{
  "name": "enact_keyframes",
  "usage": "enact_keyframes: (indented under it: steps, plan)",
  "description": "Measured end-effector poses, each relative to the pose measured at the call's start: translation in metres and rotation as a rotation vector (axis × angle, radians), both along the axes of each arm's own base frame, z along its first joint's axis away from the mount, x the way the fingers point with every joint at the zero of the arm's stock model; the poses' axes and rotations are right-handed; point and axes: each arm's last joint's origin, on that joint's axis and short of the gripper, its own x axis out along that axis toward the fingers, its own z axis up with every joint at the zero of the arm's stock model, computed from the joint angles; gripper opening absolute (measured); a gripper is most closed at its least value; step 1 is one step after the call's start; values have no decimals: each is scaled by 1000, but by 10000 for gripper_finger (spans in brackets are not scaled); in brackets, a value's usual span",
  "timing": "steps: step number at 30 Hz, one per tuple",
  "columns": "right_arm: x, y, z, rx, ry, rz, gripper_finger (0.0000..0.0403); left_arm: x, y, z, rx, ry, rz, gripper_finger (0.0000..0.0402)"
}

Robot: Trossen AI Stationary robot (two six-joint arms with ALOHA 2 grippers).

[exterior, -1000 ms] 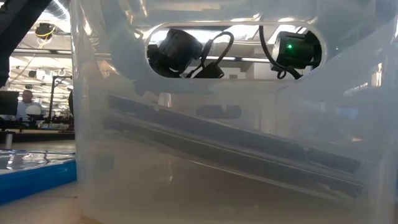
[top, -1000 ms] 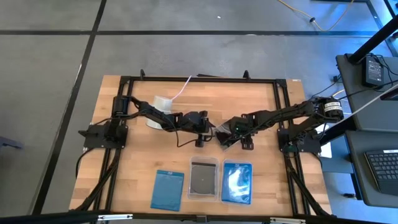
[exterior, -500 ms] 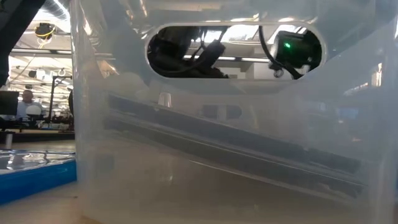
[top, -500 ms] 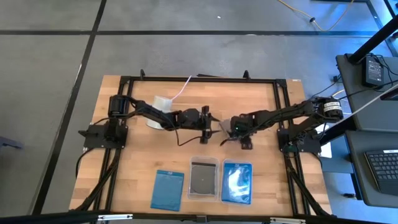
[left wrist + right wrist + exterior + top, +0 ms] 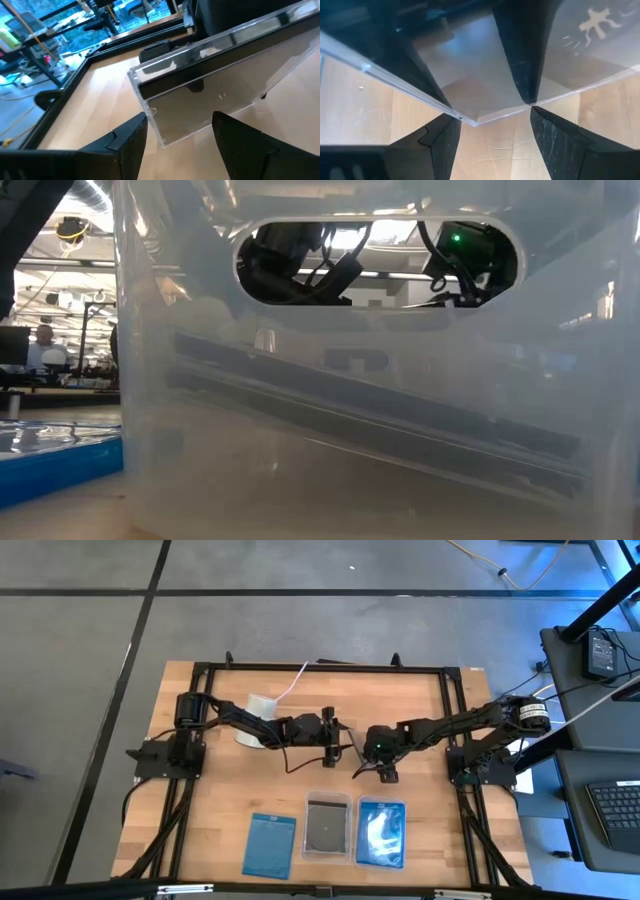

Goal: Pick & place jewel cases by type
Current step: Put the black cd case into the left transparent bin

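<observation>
Clear case [image 5: 220, 75] hung mid-table, the right gripper [image 5: 362, 747] part open at its 3 o'clock. Left gripper [image 5: 343, 736], fingers spread, faced it from 9 o'clock. Two blue cases [image 5: 270, 845] and a tray [image 5: 327, 825] lay at the table's 6 o'clock.

Two dark jointed arms [image 5: 245, 722] — black cables, green indicator light [image 5: 459, 238]

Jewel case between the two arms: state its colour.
Clear with a dark grey inner tray, no blue; the jewel case shows best in the left wrist view.
</observation>
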Motion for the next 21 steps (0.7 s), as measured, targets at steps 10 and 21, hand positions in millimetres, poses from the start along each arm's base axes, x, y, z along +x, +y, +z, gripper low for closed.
enact_keyframes:
  steps: [10,21]
  plan:
    - [-1,3,0,-17,4,46,240,-1,6,-1,-7,4,-29,218]
    - [0,12,0,-11,-1,117,240,-2,17,-1,-19,-9,1,219]
